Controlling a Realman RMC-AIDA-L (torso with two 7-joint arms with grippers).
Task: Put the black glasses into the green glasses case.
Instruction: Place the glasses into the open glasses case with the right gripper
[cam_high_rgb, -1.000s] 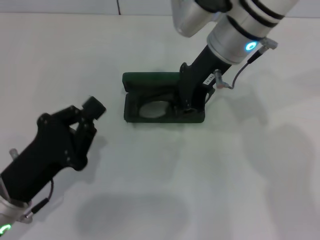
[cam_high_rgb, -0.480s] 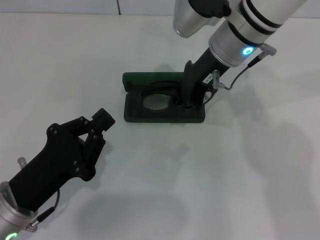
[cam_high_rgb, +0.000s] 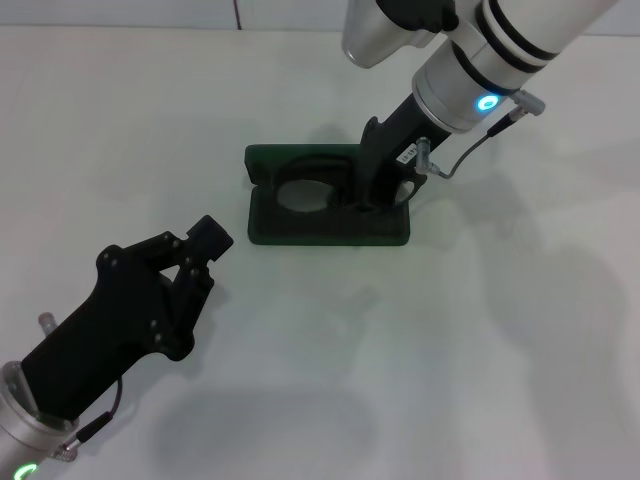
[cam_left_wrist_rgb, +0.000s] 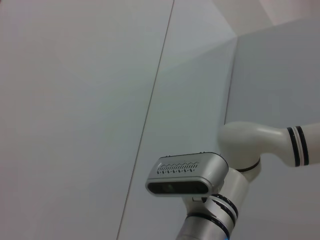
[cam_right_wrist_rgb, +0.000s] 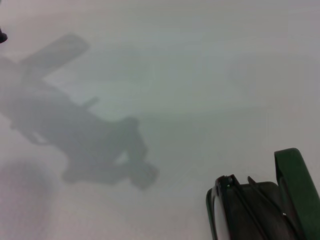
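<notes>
The left pincer hovers idle over the surface, apparently closed on nothing. The glasses lie inside the open case. The right pincer reaches into the case; its grip state cannot be determined. Remaining: release, withdraw.

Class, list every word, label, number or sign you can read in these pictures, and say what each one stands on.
None can be read.
White label on the right gripper, above the open case holding the glasses: dark print, too small to read.
Case: no lettering shows in any view.
Left gripper, on the near left: no markings show.
</notes>
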